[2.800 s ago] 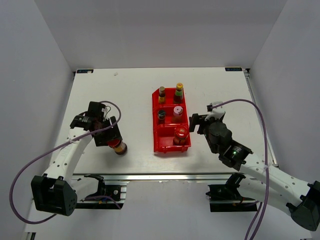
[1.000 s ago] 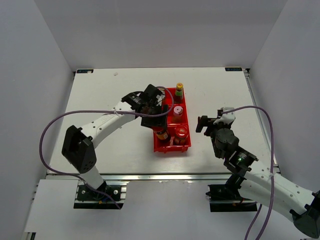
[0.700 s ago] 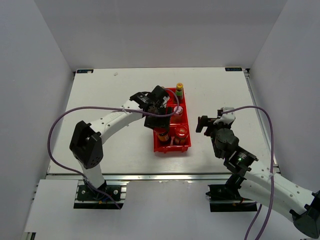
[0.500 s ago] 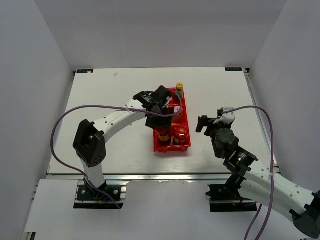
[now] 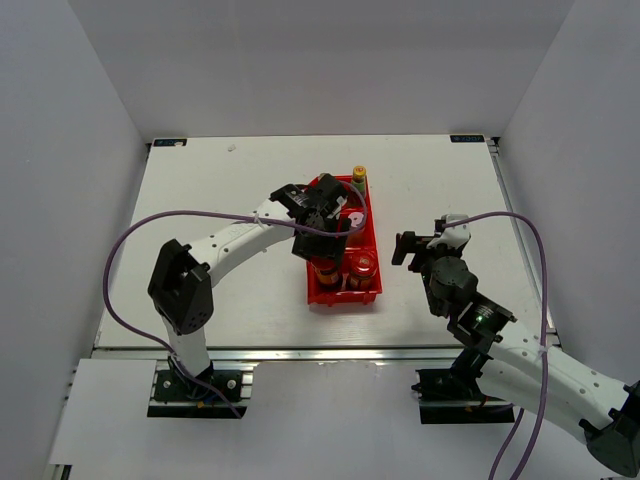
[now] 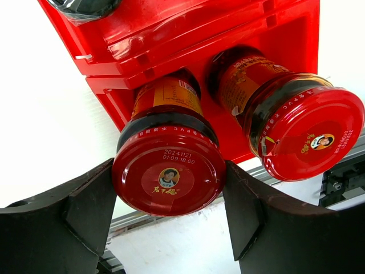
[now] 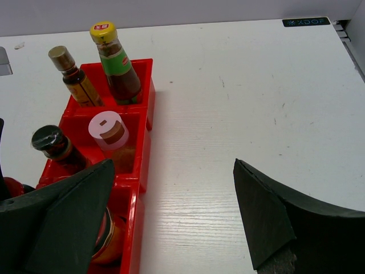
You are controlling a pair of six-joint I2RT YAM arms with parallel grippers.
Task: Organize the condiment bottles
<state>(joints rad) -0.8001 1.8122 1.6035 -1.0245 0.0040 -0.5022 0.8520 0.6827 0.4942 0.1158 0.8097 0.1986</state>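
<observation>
The left gripper (image 6: 168, 171) pinches a jar (image 6: 165, 142) by its red lid, one finger pressed to each side. The jar hangs below the wrist with its base inside a compartment of the tray (image 6: 171, 34); whether it touches the floor there is not visible. A second jar (image 6: 291, 120) stands in the same compartment, just past the gripper's right finger. The right gripper (image 7: 173, 168) is spread wide with nothing between its fingers, over bare table (image 7: 239, 103). Ahead of its left finger, the pink-capped bottle (image 7: 111, 137) and dark-capped bottle (image 7: 54, 145) share the next compartment. The yellow-capped bottle (image 7: 117, 63) and gold-capped bottle (image 7: 74, 77) stand in the farthest one.
</observation>
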